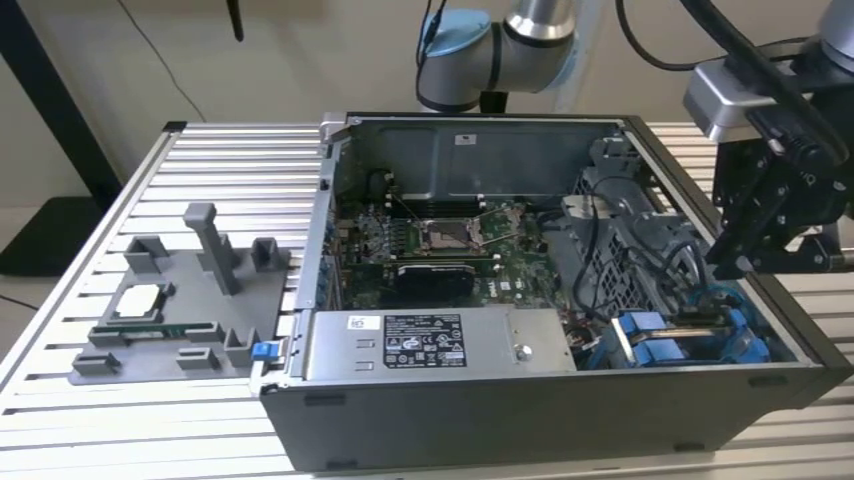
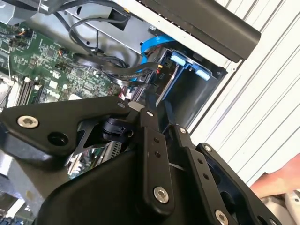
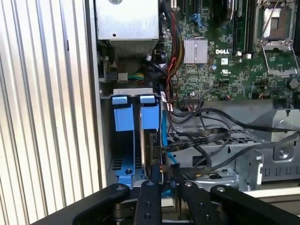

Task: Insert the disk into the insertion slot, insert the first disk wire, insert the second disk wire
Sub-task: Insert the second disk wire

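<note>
Although the disk point(image 3: 152, 147) already stands on edge in the insertion slot point(image 3: 123, 164), at lower centre of the first wrist view, a black wire point(image 3: 197, 143) reaches its rear edge, so I judge wiring underway. The gripper point(image 3: 165, 180) hovers just above that edge, fingers nearly together; whether they pinch a plug is unclear, and the connectors are hidden.

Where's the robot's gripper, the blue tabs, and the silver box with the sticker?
gripper point(image 1: 754, 262): exterior view, black finger ends above the drive cage.
blue tabs point(image 3: 136, 115): first wrist view, face of the left tab.
silver box point(image 1: 441, 343): exterior view, top panel by its label.
</note>
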